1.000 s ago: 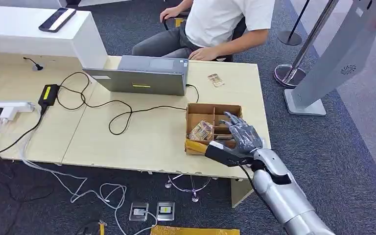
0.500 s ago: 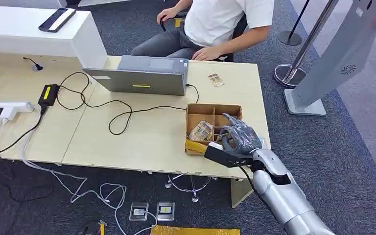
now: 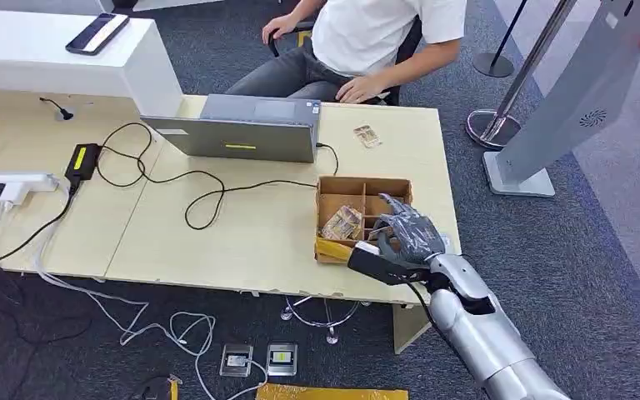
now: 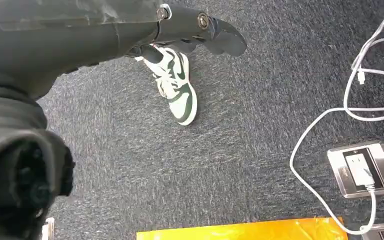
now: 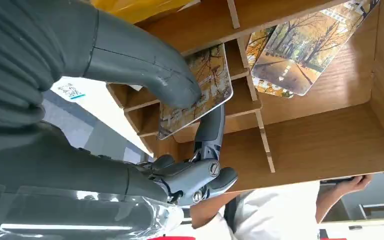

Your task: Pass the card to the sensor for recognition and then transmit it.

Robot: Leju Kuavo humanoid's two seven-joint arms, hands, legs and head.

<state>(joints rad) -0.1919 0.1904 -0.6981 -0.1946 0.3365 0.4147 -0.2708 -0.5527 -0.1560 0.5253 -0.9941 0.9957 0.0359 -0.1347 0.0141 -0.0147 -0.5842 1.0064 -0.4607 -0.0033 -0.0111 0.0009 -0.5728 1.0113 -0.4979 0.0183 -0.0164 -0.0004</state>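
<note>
Card: a thin glossy card [image 5: 207,87] with rounded corners, printed with an autumn scene of yellow-leaved trees; it sits tilted in the narrow slots of the box, one corner sticking out past a divider.
Right hand: the right hand [image 3: 408,236] reaches into the right side of the box from the table's near edge; in the right wrist view its thick grey thumb [image 5: 150,65] presses on the card's face and a dark finger [image 5: 209,131] comes up behind it, so the card is pinched between them.
Box: a brown wooden box [image 3: 330,187] with dividers, near the right end of the table, just in front of the laptop's corner.
Other cards: more cards [image 5: 300,50] with the same tree-lined picture lean in the wider compartment beside the slots; one small card [image 3: 367,136] lies flat on the table, well apart from the box, near the person.
Left hand: the left hand [image 4: 70,35] hangs over the dark carpet; I cannot tell whether its fingers are spread or curled.
Table: a pale wooden table [image 3: 217,233] carrying a grey laptop [image 3: 242,129], a black power brick [image 3: 82,159] and looping cables.
Person: a person [image 3: 367,42] in a white shirt sits at the far side, one hand on the table edge.
Floor: a floor socket [image 4: 362,167] with a white cable, and a green-and-white shoe [image 4: 176,87].
</note>
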